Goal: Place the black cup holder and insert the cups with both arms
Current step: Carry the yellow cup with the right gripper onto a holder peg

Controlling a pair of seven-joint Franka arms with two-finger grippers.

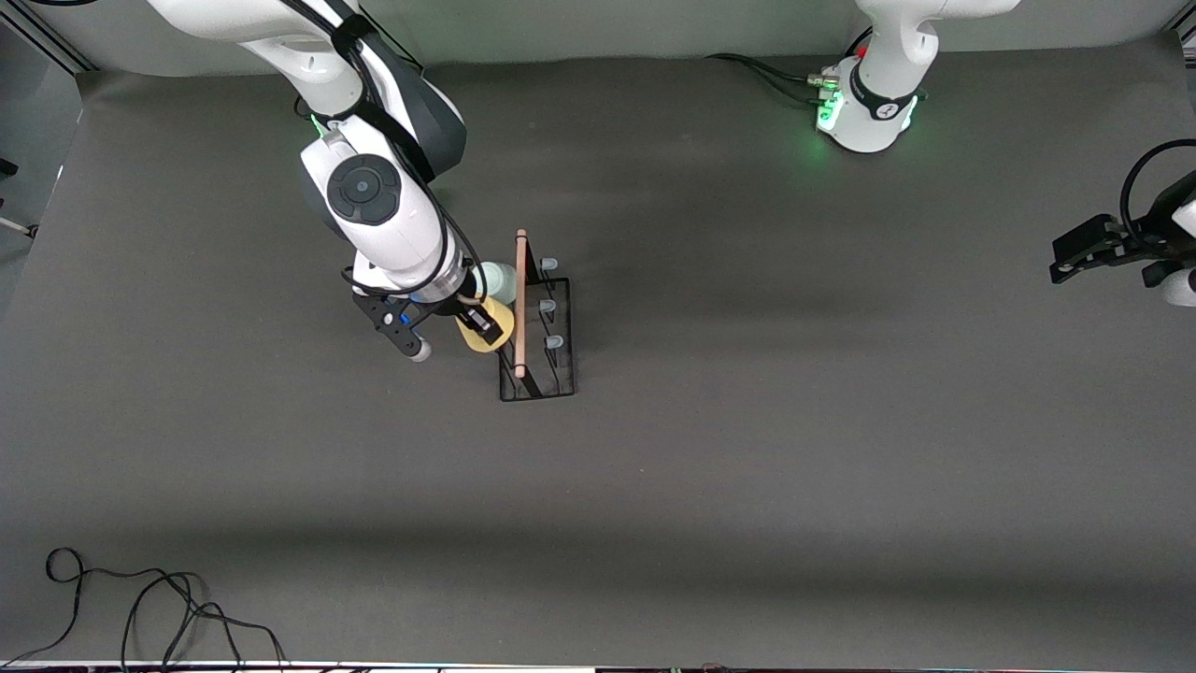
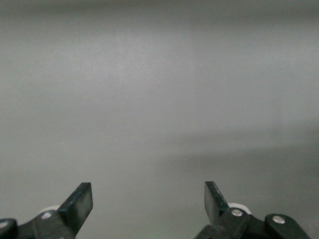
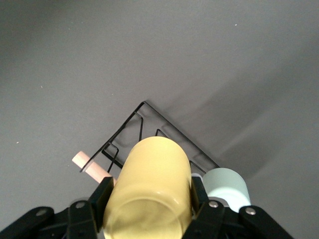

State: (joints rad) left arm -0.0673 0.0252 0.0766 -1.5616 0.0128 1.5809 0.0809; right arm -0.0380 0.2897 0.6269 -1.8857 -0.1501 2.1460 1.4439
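The right pincer point(image 3: 149, 199) grips a yellow cup point(image 3: 149, 189) by its sides, a finger pressed to each flank, and holds it tilted over the black cup holder point(image 1: 540, 336) on the side toward the right arm's end of the worktop point(image 1: 747, 467). The cup's open mouth leads toward the rack and its base trails toward the wrist, the right way round for a peg, though whether it is being slid onto one cannot be told. Just beside the yellow cup, a pale green cup point(image 3: 227, 186) already sits against the rack on that same side, farther from the front camera, presumably seated on a peg, though the peg itself is hidden. The holder stands upright near the middle of the worktop, its light wooden rod handle point(image 1: 520, 304) running along the top; the three pegs with pale blue tips point(image 1: 549, 305) on the side toward the left arm's end are bare. No light blue cup can be found in any view. The left pincer point(image 2: 148, 199) hangs well apart from the holder, at the left arm's end of the worktop, its fingers spread wide on nothing as that arm waits. A loose black cable point(image 1: 140, 608) lies at the worktop's edge nearest the front camera, toward the right arm's end, well clear of the rack.
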